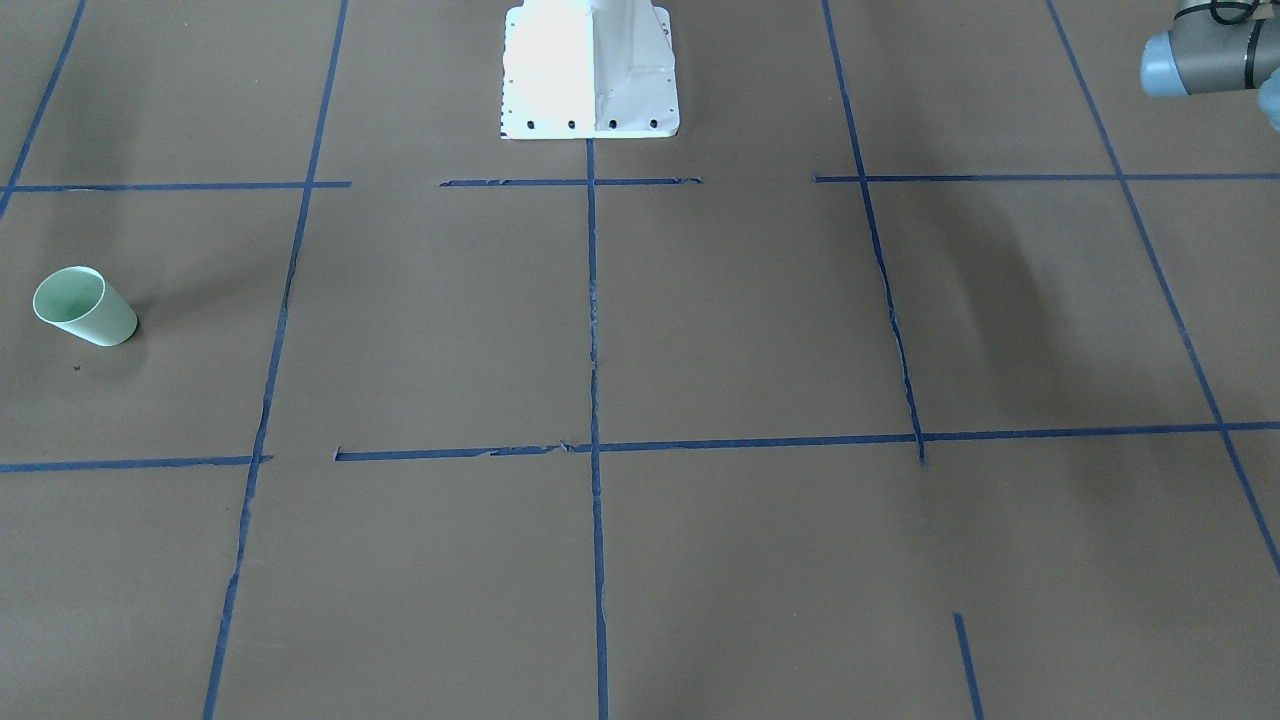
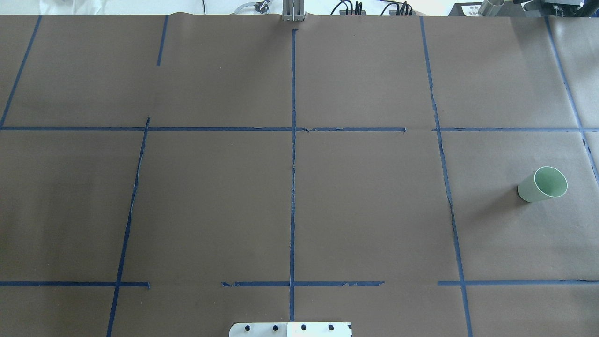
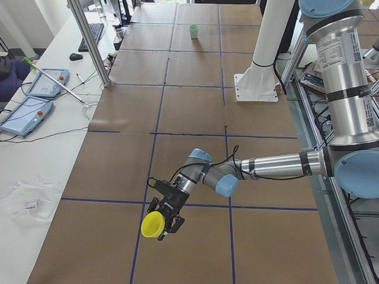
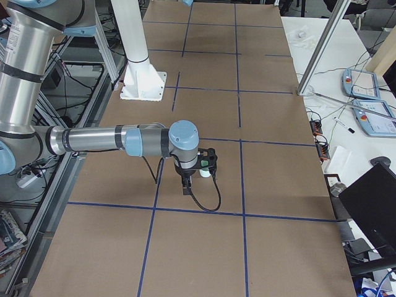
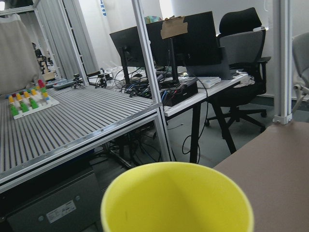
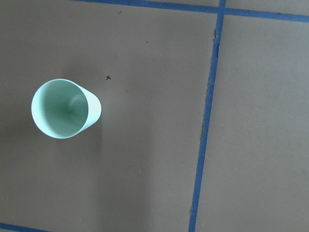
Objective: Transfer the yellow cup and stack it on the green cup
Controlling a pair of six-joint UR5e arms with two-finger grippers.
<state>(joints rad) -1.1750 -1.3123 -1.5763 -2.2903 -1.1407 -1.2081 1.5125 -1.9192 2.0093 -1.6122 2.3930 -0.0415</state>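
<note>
The yellow cup [image 3: 153, 225] is at the tip of the near left arm in the exterior left view, lifted above the table's near left part with its rim turned sideways. Its rim fills the bottom of the left wrist view [image 5: 176, 198]. The left gripper [image 3: 163, 228] shows only in that side view, its jaws closed on the yellow cup. The green cup [image 1: 85, 305] stands upright, rim up, on the brown table at the robot's right [image 2: 543, 184] [image 6: 65, 108] [image 3: 193, 31]. The right gripper [image 4: 195, 174] hangs above the green cup [image 4: 205, 172]; it is open.
Blue tape lines [image 2: 293, 164] divide the brown table into squares. The white robot pedestal [image 1: 590, 70] stands at the table's robot edge. The left arm's elbow [image 1: 1200, 60] shows at one corner. A side bench with tablets [image 3: 29, 100] and aluminium posts [image 3: 89, 41] borders the table.
</note>
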